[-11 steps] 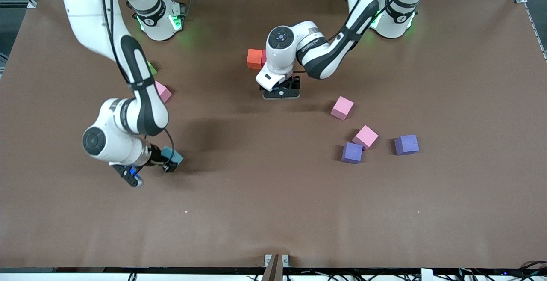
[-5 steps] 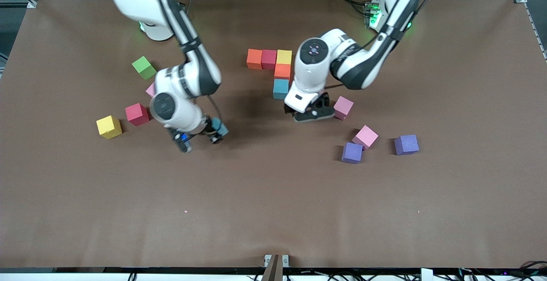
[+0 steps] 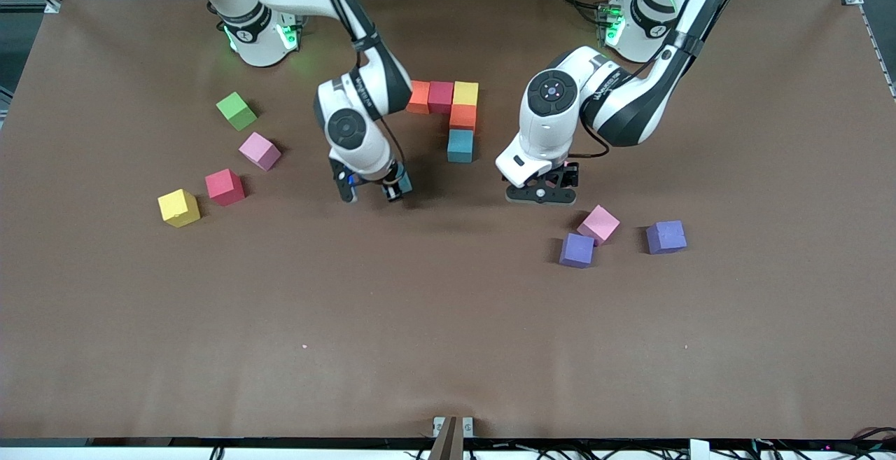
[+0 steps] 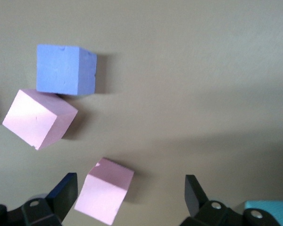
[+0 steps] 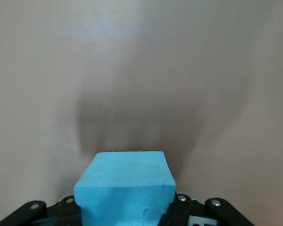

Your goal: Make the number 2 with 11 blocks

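The number 2 stands partly built: an orange (image 3: pixel 418 96), a red (image 3: pixel 440 96) and a yellow block (image 3: pixel 465 92) in a row, with an orange (image 3: pixel 462 117) and a blue block (image 3: pixel 460 145) running down from the yellow one. My right gripper (image 3: pixel 393 192) (image 5: pixel 125 209) is shut on a blue block (image 3: pixel 402 181) (image 5: pixel 125 181), low over the bare table beside that column. My left gripper (image 3: pixel 542 192) (image 4: pixel 130 192) is open over a pink block (image 4: pixel 105 190), which lies between its fingers, closer to one. The hand hides this block in the front view.
Toward the right arm's end lie a green cube (image 3: pixel 236 110), a pink (image 3: pixel 260 150), a red (image 3: pixel 225 187) and a yellow block (image 3: pixel 178 208). Near the left gripper lie a pink block (image 3: pixel 598 224) (image 4: pixel 37 117) and two purple ones (image 3: pixel 577 250) (image 3: pixel 666 237).
My right gripper carried the blue block from the right arm's end to beside the figure. My left gripper left the figure and moved over the pink block, staying open.
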Motion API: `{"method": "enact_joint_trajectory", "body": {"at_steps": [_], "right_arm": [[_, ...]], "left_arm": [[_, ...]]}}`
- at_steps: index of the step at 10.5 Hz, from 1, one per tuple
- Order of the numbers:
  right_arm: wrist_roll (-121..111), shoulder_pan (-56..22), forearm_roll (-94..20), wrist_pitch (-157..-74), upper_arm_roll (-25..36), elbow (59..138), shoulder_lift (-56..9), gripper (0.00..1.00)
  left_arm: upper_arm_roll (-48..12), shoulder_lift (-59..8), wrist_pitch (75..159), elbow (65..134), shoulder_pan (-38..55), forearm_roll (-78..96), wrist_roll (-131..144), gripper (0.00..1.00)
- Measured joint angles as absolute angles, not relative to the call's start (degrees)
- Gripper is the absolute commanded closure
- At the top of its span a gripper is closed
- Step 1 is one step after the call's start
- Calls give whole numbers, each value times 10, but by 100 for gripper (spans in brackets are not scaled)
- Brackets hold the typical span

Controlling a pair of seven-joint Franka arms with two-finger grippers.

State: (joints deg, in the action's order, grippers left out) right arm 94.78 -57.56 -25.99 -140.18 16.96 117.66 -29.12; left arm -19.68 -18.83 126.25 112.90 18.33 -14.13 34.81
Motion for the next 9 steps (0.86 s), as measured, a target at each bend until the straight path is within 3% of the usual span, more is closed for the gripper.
{"method": "enact_joint_trajectory", "body": {"at_steps": [4,9], "right_arm": [[1081,-622,-260,-1406,170,1185,-290,60],[1157,-654,-260,-1406,171,1190,-288,60]], "left_arm": [[-197,-155,1414,1264,149,-142,225,0],[-201,-127,1428,1337,149,-142,197,0]]}}
